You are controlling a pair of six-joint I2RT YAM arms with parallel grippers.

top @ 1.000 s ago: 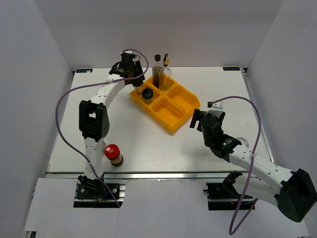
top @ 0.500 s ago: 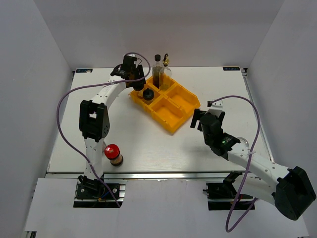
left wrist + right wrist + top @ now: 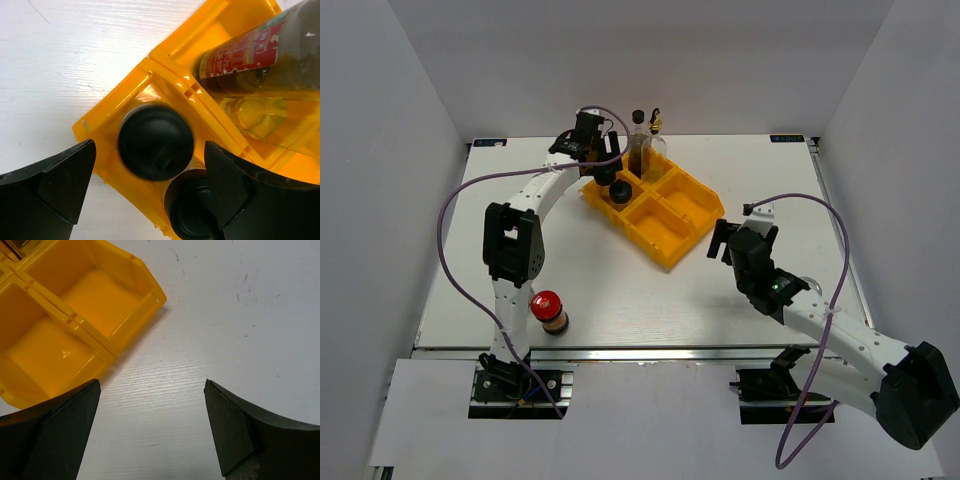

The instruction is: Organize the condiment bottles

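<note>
The yellow tray [image 3: 665, 225] holds two black-lidded jars [image 3: 619, 192] in its left compartment. They show close up in the left wrist view, one [image 3: 156, 141] between my fingers and one [image 3: 192, 212] nearer. The tall dark-brown bottle [image 3: 638, 150] and the gold-spouted clear bottle [image 3: 655, 135] stand in the far compartment, and also show in the left wrist view [image 3: 240, 55] [image 3: 255, 112]. My left gripper [image 3: 597, 168] [image 3: 150, 150] hangs open above the jars, touching neither. A red-lidded jar [image 3: 547, 308] stands at the front left. My right gripper [image 3: 720, 240] [image 3: 152, 385] is open and empty over the table beside the tray [image 3: 75, 315].
The tray's two near compartments [image 3: 105, 295] hold nothing. The white table ends at a metal rail [image 3: 650, 350] along the front. A small clear object [image 3: 808, 286] peeks out behind the right forearm. Grey walls close in the sides and back.
My left gripper has shifted a little right, over the tray's left compartment. The right arm has barely moved.
</note>
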